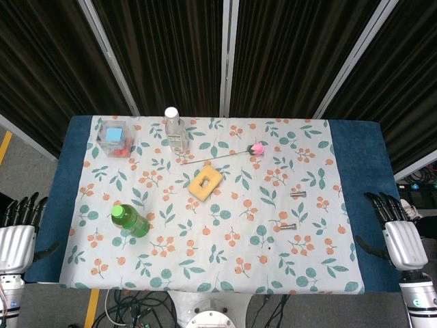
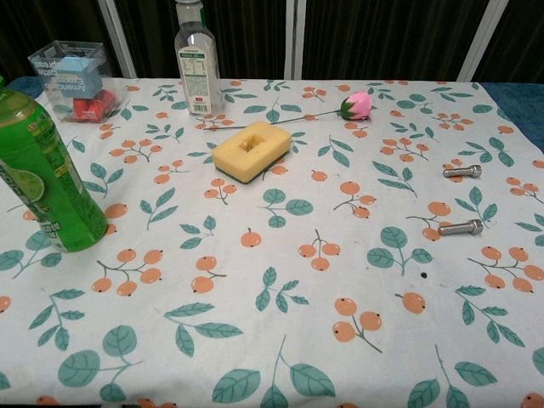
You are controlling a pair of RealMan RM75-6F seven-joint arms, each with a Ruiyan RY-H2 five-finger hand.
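No object is grasped: the left hand and right hand are held released, fingers apart, off the tabletop edges. The green bottle stands nearest the left hand, two bolts nearer the right. A reach is judged required before any grasp.

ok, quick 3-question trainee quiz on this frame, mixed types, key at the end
1. True or false: the left hand holds the green bottle.
2. What lies nearest the sponge? A) rose B) block box C) bolts
3. Fill in: the clear bottle stands ____, white cap up.

Key: 1 false, both hands sit open off the table sides, the right hand too. 2 A. 3 upright.
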